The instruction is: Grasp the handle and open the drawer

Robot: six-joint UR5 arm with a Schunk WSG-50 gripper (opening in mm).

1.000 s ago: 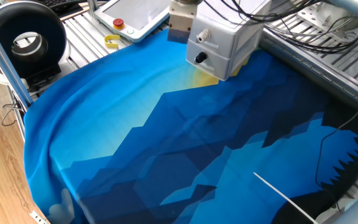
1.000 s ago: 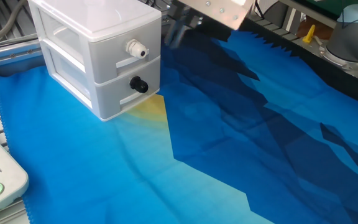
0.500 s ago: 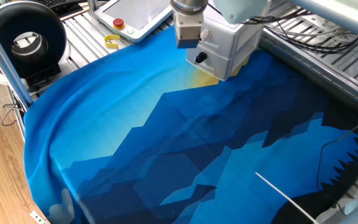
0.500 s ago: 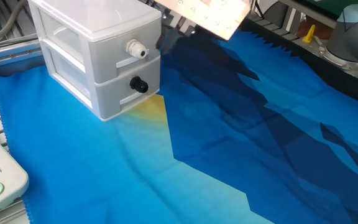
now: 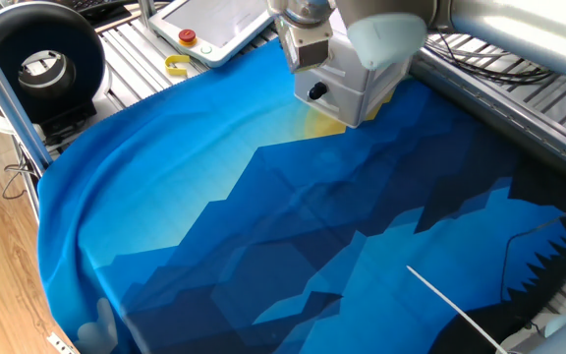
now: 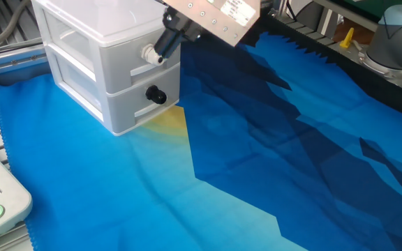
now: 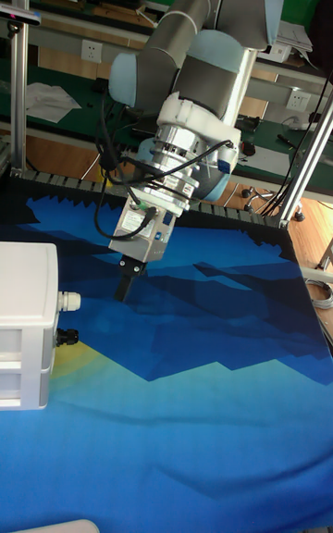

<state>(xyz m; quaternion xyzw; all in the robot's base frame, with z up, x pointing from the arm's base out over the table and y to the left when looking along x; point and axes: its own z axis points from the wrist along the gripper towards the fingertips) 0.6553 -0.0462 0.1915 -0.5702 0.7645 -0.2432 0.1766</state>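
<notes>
The drawer [image 6: 135,104] is the lower one of a small white two-drawer box [image 5: 362,84] standing on blue cloth. Its handle, a small round black knob [image 6: 156,95], sticks out of the front and also shows in the other fixed view [image 5: 315,92] and the tall view [image 7: 65,337]. The upper drawer carries a white knob [image 6: 149,53]. My gripper [image 6: 162,56] hangs tilted just in front of the white knob, above the black knob and apart from it. In the tall view the gripper [image 7: 121,294] has its dark fingers together, holding nothing.
A flat white panel [image 5: 214,22] with a red button [image 5: 187,37] lies to the left of the box, with a yellow piece [image 5: 177,66] beside it. A black round device [image 5: 42,64] stands at the far left. Cables [image 5: 480,49] run over the slatted table to the right.
My gripper has moved about level, from in front of the box to just beside the white knob. The drawers have not moved.
</notes>
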